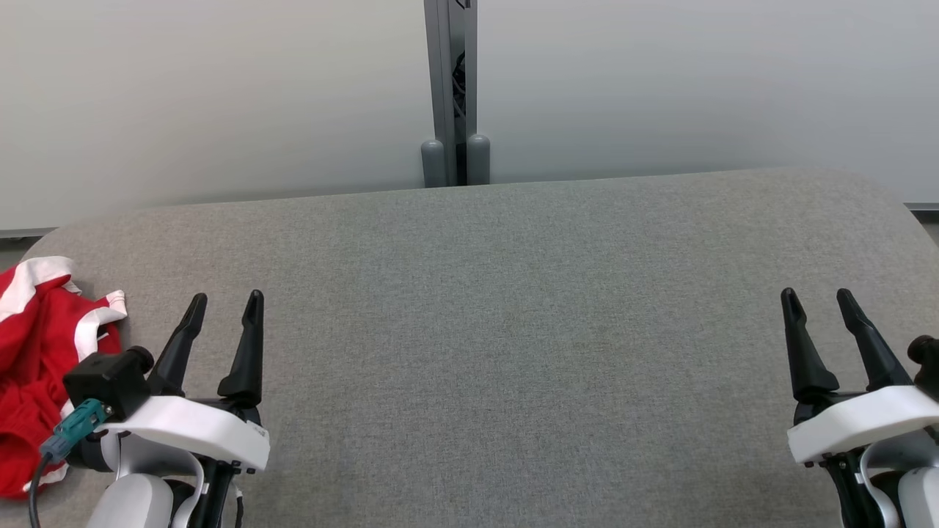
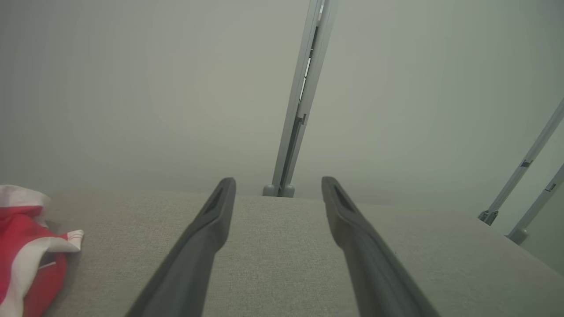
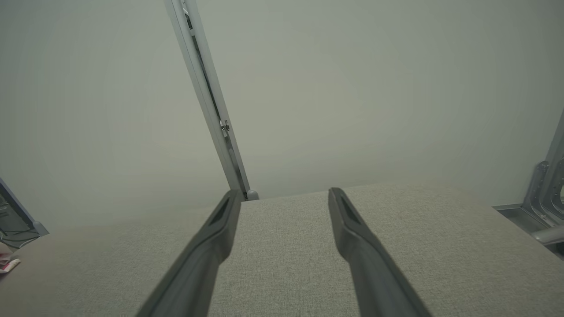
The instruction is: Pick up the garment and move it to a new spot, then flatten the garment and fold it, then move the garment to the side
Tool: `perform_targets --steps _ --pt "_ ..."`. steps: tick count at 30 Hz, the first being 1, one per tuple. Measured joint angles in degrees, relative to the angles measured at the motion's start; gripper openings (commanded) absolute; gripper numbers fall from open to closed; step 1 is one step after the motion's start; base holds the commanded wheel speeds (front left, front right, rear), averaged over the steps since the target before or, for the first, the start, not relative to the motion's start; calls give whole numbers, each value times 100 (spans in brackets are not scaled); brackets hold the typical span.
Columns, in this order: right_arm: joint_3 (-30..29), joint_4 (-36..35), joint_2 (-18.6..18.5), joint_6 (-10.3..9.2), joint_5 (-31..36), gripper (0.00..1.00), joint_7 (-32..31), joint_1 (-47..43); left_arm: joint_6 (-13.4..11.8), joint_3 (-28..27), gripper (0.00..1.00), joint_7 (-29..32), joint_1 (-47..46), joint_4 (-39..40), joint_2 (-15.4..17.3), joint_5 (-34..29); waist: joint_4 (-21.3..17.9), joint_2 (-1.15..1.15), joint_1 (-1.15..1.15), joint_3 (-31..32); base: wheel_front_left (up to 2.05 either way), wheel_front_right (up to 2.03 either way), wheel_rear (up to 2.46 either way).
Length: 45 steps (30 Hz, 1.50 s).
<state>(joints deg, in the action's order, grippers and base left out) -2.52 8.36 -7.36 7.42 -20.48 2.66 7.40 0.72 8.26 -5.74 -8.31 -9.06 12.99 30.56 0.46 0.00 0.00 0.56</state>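
Observation:
A crumpled red garment (image 1: pixel 33 352) with white bands lies bunched at the far left edge of the grey fabric table (image 1: pixel 513 308). It also lies at the left edge of the left wrist view, garment (image 2: pixel 24 246). My left gripper (image 1: pixel 224 301) hovers just right of it, open, with nothing between its fingers. In its own view the left gripper (image 2: pixel 277 182) points at bare cloth. My right gripper (image 1: pixel 816 295) hangs over the table's right side, open and empty, far from the garment. The right gripper (image 3: pixel 284 193) faces the table's far edge.
Pale wall panels stand behind the table, joined by a grey upright post (image 1: pixel 450 88) with two rounded feet. Metal frame legs (image 2: pixel 524 185) show past the table's right end. A broad stretch of grey cloth lies between the two grippers.

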Motion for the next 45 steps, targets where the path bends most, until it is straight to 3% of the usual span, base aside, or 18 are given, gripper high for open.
perform_targets --steps 22,45 --pt "70 44 242 0 686 100 378 -206 -278 -194 100 334 338 307 58 -758 -15 0 0 8 0 0 0" --pt "49 7 394 0 933 100 697 -340 -371 -321 100 385 423 367 123 -1405 13 0 0 37 0 0 0"
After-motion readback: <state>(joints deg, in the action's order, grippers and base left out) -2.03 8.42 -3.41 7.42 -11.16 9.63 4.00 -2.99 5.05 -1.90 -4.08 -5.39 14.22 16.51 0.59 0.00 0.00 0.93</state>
